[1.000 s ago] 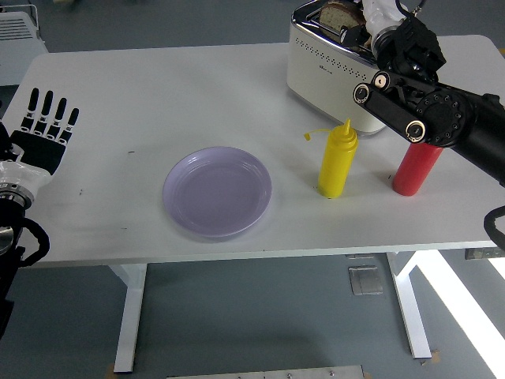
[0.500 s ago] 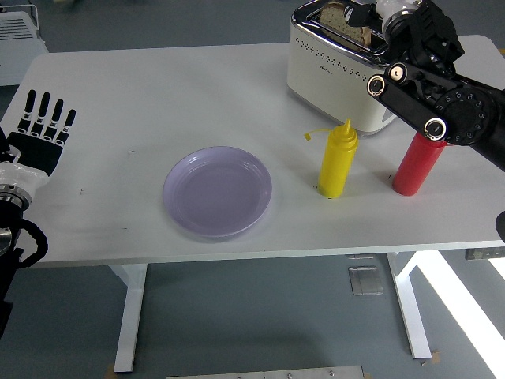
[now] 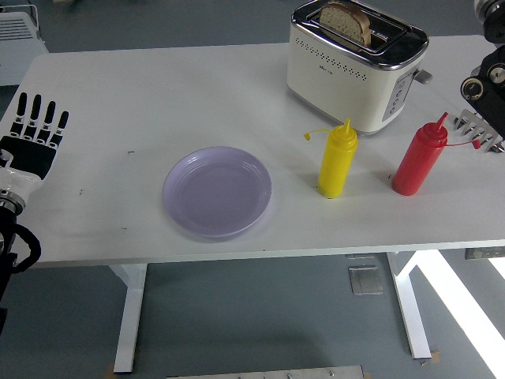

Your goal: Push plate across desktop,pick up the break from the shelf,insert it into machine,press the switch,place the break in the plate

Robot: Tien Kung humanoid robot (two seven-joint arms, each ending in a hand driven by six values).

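Note:
A slice of bread stands in the near slot of the cream toaster at the table's back right, its top sticking out. The toaster's lever is on its right end. A lilac plate lies empty near the table's front middle. My left hand rests at the left edge, fingers spread and holding nothing. Only a part of my right arm shows at the right edge, away from the toaster; its hand is hidden.
A yellow squeeze bottle and a red squeeze bottle stand in front of the toaster. A metal rack pokes in at the right edge, beside the red bottle.
My right arm has drawn back from over the toaster to the right edge. The bread stays in the slot. The left hand has barely moved.

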